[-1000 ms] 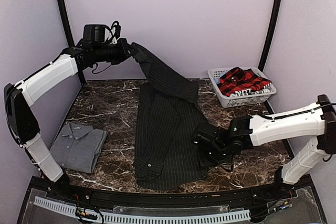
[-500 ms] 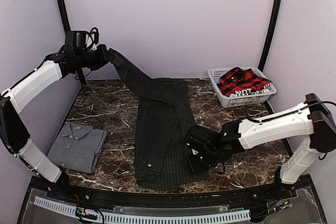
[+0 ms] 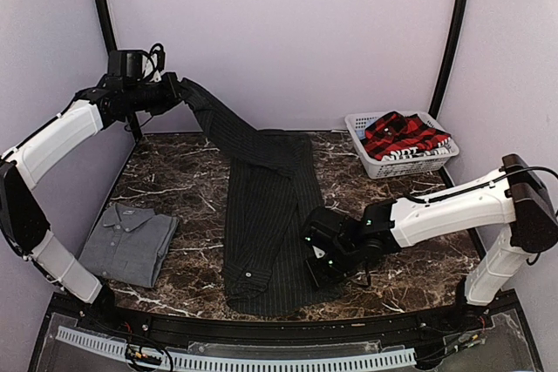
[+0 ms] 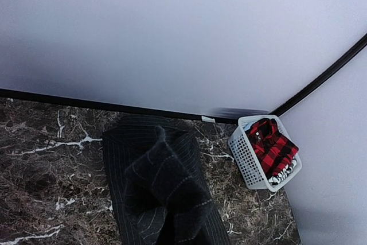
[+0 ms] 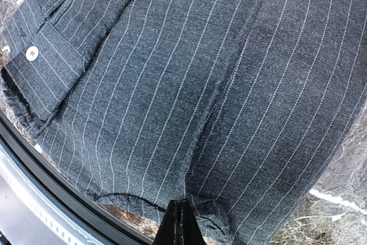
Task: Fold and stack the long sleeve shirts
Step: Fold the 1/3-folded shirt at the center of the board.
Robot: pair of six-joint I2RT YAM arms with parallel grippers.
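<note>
Pinstripe shirt [image 3: 266, 215]: on tabletop [image 3: 174, 172], sleeve raised, clamped in left gripper [image 3: 177, 91]; right gripper [image 5: 182, 222] pinches its near fold. Grey shirt [image 3: 131, 241]: folded. Plaid shirt [image 3: 401, 135]: in basket [image 3: 379, 165].

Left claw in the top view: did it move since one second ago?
Yes. The left claw moved left, away from the white basket, pulling the pinstriped shirt sleeve along.

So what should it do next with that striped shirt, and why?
Probably the left gripper should lower the lifted sleeve across the pinstripe shirt: the sleeve is stretched in the air, the shirt lies flat, and the right gripper is shut on its edge.
</note>
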